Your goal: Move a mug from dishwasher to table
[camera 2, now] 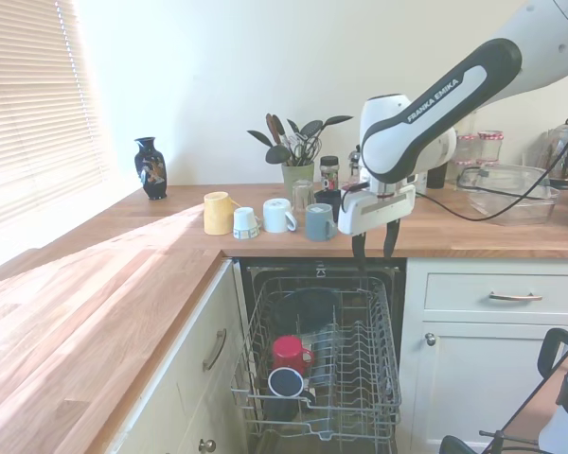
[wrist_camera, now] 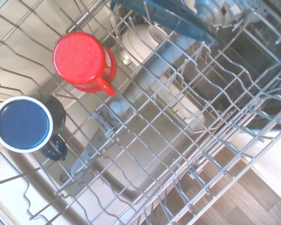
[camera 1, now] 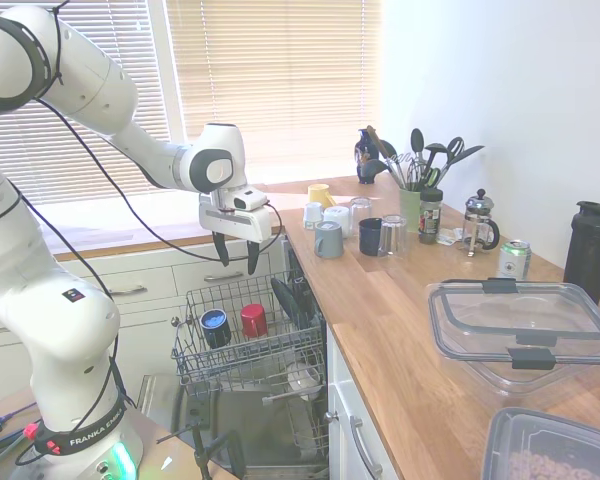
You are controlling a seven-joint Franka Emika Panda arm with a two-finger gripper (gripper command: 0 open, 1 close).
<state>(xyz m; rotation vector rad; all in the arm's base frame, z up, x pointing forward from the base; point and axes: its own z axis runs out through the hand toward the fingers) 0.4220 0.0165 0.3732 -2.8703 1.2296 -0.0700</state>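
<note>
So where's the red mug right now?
The red mug sits in the dishwasher's pulled-out rack, right beside a dark mug, with the hand above it.

Glossy white jointed arm (camera 1: 100, 110), white "FRANKA EMIKA" lettering, dark-fingered pincer (camera 1: 236, 256)

Arm: mine, elbow bent, wrist aimed at six o'clock.
Gripper (camera 1: 236, 257): my jaws spread apart, pointing down, nothing held.
</note>
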